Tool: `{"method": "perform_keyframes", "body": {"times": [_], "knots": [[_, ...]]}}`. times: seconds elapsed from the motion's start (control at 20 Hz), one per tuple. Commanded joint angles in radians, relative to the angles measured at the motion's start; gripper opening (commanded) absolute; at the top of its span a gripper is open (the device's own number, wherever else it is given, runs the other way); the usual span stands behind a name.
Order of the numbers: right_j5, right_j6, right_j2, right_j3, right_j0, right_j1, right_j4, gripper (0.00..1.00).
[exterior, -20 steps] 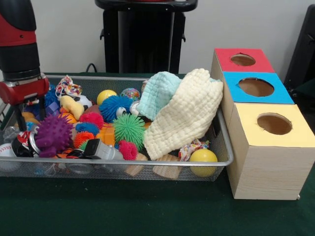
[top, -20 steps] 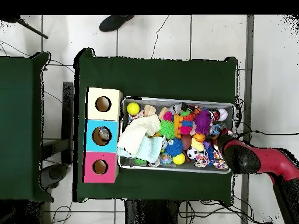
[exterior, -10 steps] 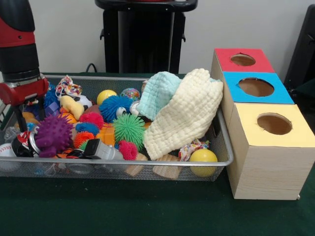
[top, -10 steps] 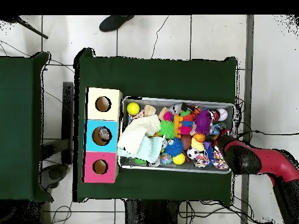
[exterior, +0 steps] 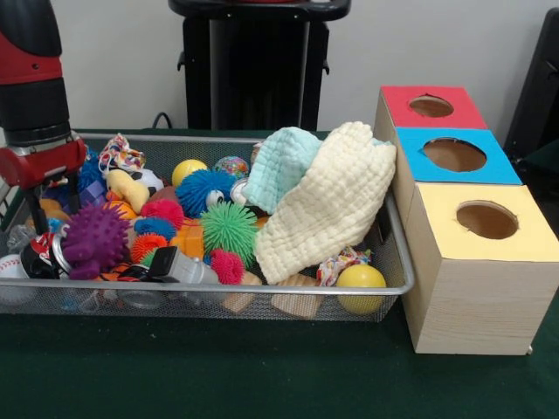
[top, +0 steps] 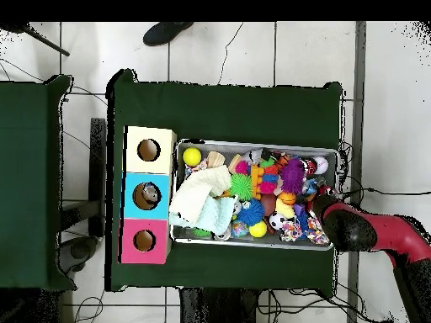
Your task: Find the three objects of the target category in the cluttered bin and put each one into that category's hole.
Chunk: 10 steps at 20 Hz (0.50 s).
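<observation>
Wire-mesh metal bin (exterior: 262, 301), waffle-textured cloths (exterior: 327, 209)

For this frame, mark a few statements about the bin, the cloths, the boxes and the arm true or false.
1. The cream cloth drapes over the bin's end nearest the boxes. True.
2. The yellow box stands farthest from the camera in the front view. False: it is nearest; the red box is farthest.
3. The blue box sits between the other two. True.
4. The arm hangs over the boxes. False: it is over the bin's opposite end, by the purple spiky ball.
5. A yellow ball lies in the bin's front corner near the yellow box. True.
6. The teal cloth lies on the table outside the bin. False: it is in the bin, beside the cream cloth.
</observation>
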Motion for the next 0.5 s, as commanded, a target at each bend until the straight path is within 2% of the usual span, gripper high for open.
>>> {"method": "perform_keyframes", "body": {"times": [0.05, 0.5], "knots": [[0.002, -0.251, 0.003, -0.091, -0.021, 0.053, -0.05, 1.0], [0.058, -0.343, 0.033, -0.142, -0.047, 0.096, -0.019, 1.0]]}}
